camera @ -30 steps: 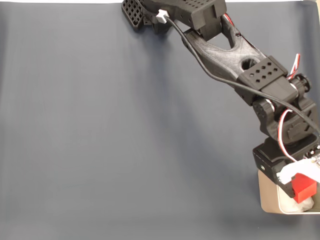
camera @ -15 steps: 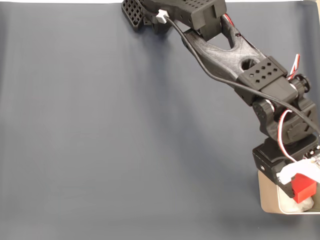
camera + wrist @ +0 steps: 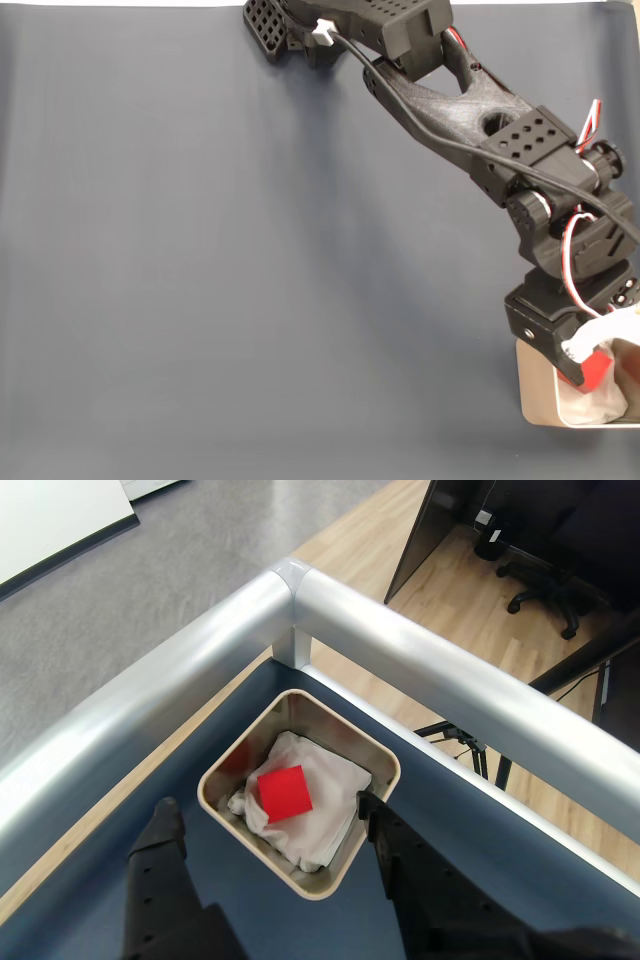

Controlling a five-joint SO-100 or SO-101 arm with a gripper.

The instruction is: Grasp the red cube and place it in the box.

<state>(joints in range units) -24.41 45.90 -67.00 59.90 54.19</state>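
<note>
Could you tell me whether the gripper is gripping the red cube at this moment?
No, in the wrist view the red cube lies on the box's white lining, between the open gripper's fingers.

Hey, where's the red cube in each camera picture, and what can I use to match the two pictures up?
Fixed view: the red cube sits at the lower right, partly hidden under the arm's white part, over the box.
Wrist view: the cube lies near the centre, on the white lining inside the box, between the open pincer fingers.
Shared landmark: the beige box with its white lining.

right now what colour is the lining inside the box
White, a crumpled soft lining under the red cube in the beige box, clearest in the wrist view.
</note>
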